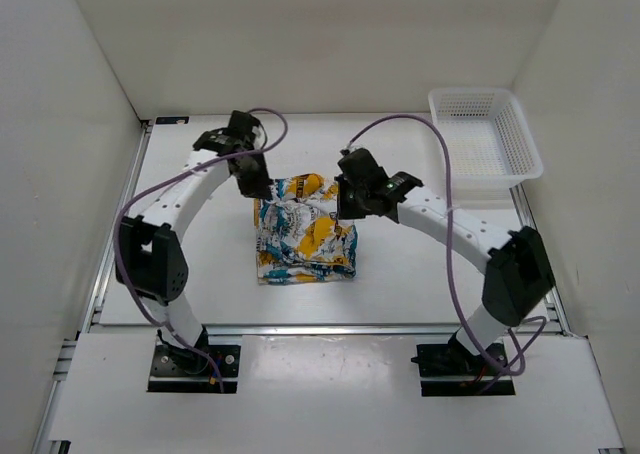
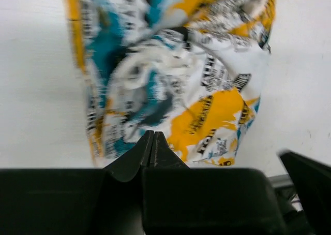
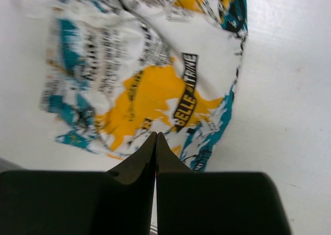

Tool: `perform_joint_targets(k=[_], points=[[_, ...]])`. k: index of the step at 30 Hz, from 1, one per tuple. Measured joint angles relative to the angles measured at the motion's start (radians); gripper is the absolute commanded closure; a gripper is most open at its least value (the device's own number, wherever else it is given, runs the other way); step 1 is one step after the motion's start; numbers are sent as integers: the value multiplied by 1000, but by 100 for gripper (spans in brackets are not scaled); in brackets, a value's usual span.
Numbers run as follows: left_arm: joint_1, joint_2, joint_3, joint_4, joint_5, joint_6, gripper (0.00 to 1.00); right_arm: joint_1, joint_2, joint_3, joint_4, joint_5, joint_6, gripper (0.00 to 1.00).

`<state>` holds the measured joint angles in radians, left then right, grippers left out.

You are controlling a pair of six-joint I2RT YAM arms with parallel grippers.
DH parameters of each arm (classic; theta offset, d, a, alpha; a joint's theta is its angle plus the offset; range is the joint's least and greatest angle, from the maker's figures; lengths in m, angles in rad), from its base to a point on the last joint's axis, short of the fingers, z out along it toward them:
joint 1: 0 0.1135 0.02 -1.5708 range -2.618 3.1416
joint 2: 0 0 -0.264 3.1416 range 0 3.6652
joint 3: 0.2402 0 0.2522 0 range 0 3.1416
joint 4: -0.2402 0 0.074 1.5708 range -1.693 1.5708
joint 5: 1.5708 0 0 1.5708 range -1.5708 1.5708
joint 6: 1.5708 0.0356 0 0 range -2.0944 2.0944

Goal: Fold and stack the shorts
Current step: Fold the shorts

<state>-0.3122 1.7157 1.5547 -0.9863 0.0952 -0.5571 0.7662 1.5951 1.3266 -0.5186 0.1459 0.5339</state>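
The shorts lie folded into a rumpled, roughly square bundle in the middle of the table, white with teal, yellow-orange and black print. My left gripper hovers at the bundle's far left corner and my right gripper at its far right edge. In the left wrist view the left gripper is shut with no cloth between its fingers, and the shorts spread out beyond the tips. The right gripper is likewise shut and empty over the shorts.
A white mesh basket stands at the table's far right corner. White walls close in the back and both sides. Purple cables loop over both arms. Bare white tabletop surrounds the bundle.
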Motion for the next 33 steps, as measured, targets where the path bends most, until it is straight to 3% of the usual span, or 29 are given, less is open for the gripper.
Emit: perform_joint_targets(k=[4,12,15,16,18,19,20,22,24,29,31,33], points=[[-70,124,36,11,18,5,90,-18,135,-13,3,-49,3,100],[-34,402,44,18,-18,27,90,-31,324,-24,43,-105,3,100],[-32,359,55,5,-46,43,82,-41,271,-35,29,-74,1,83],[-33,340,69,-9,-55,50,68,-47,228,-36,17,-56,-1,63],[-33,289,96,-24,-70,69,53,-62,129,-41,11,-18,-8,31],[-33,254,111,-34,-80,77,48,-74,69,-43,3,2,-14,21],[-33,213,126,-45,-90,84,25,-92,4,-47,-1,25,-19,1],[-33,118,150,-59,-110,101,9,-135,-126,-65,-9,80,-22,1],[-33,0,157,-66,-128,111,1,-191,-253,-88,-37,148,-24,1],[-31,-320,122,-63,-165,115,1,-319,-454,-146,-136,277,-20,1],[-23,-452,79,-60,-167,112,1,-345,-505,-175,-185,309,-24,12],[-15,-571,24,-48,-168,106,1,-359,-550,-214,-214,328,-34,8]])
